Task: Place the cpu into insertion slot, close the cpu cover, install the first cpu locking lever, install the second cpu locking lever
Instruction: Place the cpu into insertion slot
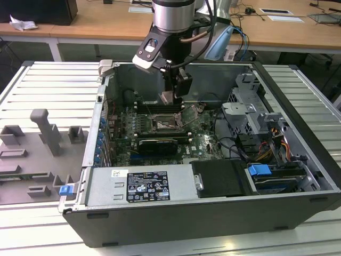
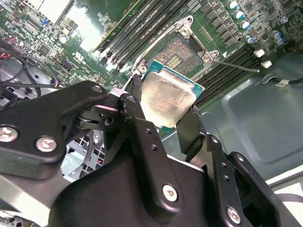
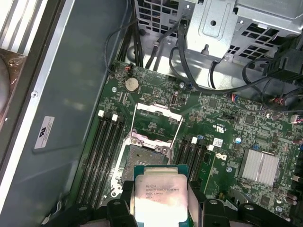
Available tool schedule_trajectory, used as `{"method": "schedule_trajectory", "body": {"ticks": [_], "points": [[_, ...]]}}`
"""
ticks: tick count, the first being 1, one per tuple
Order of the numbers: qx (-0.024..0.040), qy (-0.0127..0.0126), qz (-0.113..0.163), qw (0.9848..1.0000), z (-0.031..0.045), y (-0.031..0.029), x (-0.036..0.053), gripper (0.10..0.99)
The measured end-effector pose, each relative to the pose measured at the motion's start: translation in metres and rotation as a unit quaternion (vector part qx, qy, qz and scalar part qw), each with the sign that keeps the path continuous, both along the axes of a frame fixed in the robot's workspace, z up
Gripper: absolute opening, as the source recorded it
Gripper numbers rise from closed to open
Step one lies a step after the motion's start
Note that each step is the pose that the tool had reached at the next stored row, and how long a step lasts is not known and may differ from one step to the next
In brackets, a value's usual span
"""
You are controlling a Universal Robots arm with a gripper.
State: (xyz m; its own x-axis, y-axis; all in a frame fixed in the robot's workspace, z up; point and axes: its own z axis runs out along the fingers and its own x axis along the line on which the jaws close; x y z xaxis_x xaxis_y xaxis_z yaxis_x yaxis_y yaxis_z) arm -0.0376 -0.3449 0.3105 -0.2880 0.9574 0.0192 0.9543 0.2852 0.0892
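Above motherboard (image 3: 222, 123), near insertion slot (image 3: 144, 158), jaws clamp cpu (image 3: 158, 196); cpu cover (image 3: 161, 110) stands raised, memory slots (image 3: 102, 151) flank socket.

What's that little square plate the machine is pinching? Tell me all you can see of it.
A small flat square chip with a pale silvery-beige metal top on a teal-green base. The black gripper clamps two opposite edges. It hangs above the dark square socket on the green circuit board, not yet seated.
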Motion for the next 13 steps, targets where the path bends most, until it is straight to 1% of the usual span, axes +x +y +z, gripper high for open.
{"method": "schedule_trajectory", "body": {"ticks": [13], "points": [[-0.0001, 0.0000, 0.000, 1.0000, -0.0052, 0.0000, 0.0000, 0.533]]}}
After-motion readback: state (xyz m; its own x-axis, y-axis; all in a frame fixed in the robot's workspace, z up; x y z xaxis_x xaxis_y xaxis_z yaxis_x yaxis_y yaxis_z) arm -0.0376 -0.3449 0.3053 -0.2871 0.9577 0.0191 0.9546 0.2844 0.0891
